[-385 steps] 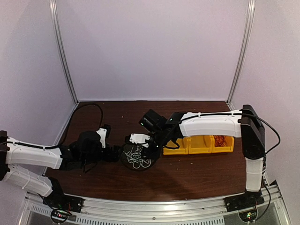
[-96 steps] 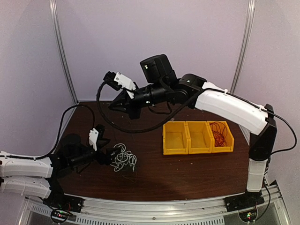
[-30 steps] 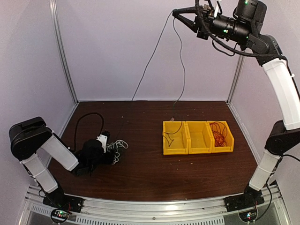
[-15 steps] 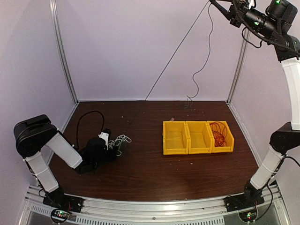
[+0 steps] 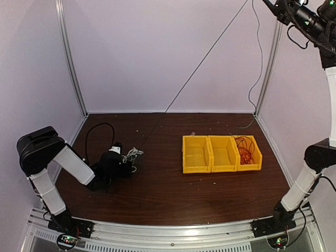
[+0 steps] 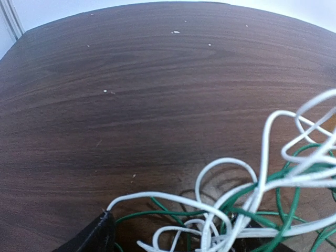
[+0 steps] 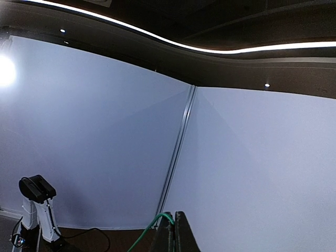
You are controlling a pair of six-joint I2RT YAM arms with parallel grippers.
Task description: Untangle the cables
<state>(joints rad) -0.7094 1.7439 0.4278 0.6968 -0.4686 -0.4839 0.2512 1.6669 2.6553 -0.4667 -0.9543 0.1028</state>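
Note:
The cables (image 5: 133, 154) are a small tangle of white and green wires on the brown table at the left. My left gripper (image 5: 123, 161) lies low against the tangle and is open around it. In the left wrist view the white and green loops (image 6: 252, 199) fill the gap between my fingers (image 6: 97, 235). My right gripper (image 5: 277, 7) is high at the top right, shut on a thin green cable (image 5: 205, 55). That cable runs taut from the tangle up to the gripper. Its loose end (image 5: 260, 63) hangs down to the table near the bins. The right wrist view shows the green cable (image 7: 152, 227) pinched in my right gripper (image 7: 175, 215).
Three yellow bins (image 5: 197, 166) stand side by side right of centre; the rightmost bin (image 5: 247, 149) holds red wires. A thick black arm cable (image 5: 100, 128) loops on the table at the back left. Metal frame posts (image 5: 268, 63) stand at the back corners.
My right gripper has moved further up and right with the green cable. The hanging loose end has swung right towards the rightmost bin. The tangle and left gripper have barely moved.

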